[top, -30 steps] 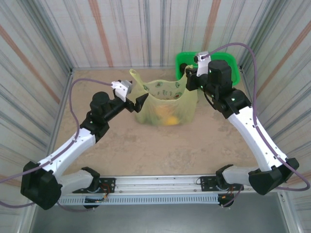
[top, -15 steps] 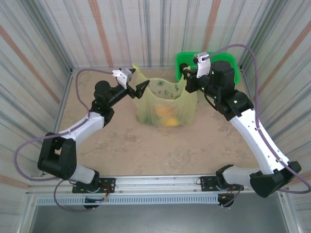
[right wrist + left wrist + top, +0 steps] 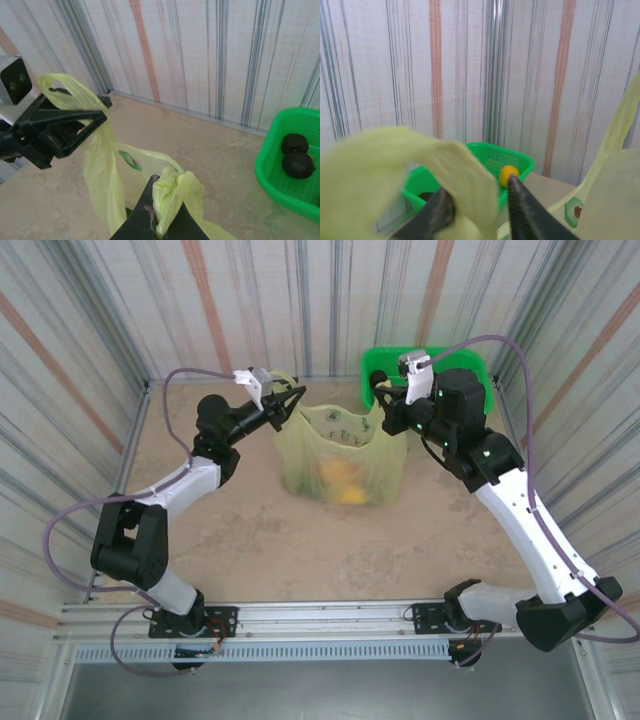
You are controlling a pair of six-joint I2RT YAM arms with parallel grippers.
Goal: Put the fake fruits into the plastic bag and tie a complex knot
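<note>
The bag [image 3: 340, 450] stands upright on the table [image 3: 300, 550] toward the far wall, between the two arms, its mouth drawn open to either side by its two handles. Left gripper [image 3: 295, 400]: at the bag's far left corner, with the left handle running between its fingers [image 3: 520, 210]; the jaws are still partly open around the strip, with a gap visible beside the plastic (the right wrist view shows the tips still apart). Right gripper [image 3: 384, 408]: at the bag's right corner, jaws fully closed, with the right handle bunched into a wad between the fingers [image 3: 145, 215]. Both handles are held above the table and the film between them is slack. Fruits [image 3: 345, 483]: yellow and orange pieces show through the film at the bottom of the bag; the count cannot be read. A green basket [image 3: 470, 365] sits in the far right corner, behind the right arm and apart from the bag. It contains two dark fruits [image 3: 298, 165] and an orange one [image 3: 509, 173].
</note>
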